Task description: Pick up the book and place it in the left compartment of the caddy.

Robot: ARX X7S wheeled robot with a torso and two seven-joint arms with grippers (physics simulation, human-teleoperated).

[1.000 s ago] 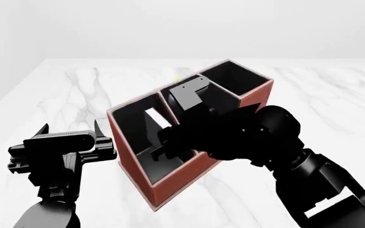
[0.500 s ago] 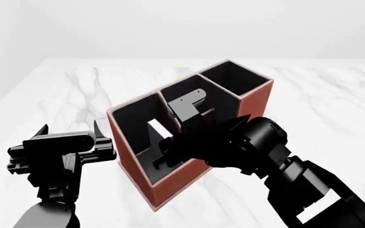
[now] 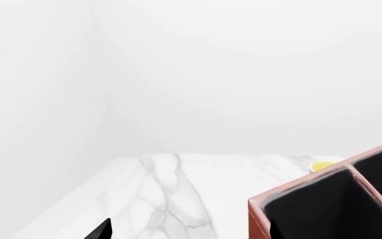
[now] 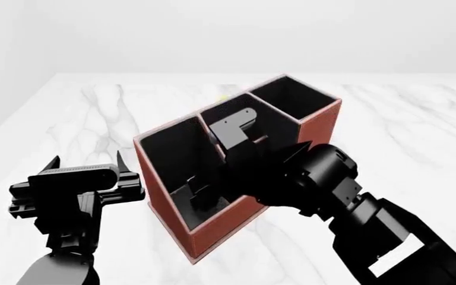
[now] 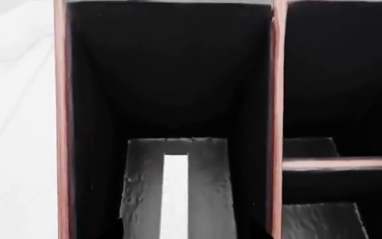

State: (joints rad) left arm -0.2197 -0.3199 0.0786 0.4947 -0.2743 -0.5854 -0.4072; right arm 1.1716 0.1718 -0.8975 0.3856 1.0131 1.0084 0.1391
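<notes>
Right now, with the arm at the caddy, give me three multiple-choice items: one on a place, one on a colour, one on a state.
1. Which part of the caddy does the right gripper reach into?
A. the middle section
B. the left compartment
C. the small square end section

2. What colour are the caddy's outer walls?
A. reddish-brown
B. blue
C. green

3. How do the jaws of the left gripper stand?
A. shut on the book
B. shut on the caddy's rim
C. open, holding nothing

Answers:
1 B: the head view shows the right arm going down into the long end section, and the right wrist view shows the book lying low inside it.
2 A: the side wall nearest the robot is reddish-brown.
3 C: its jaws stand apart, beside the caddy and off it.
</notes>
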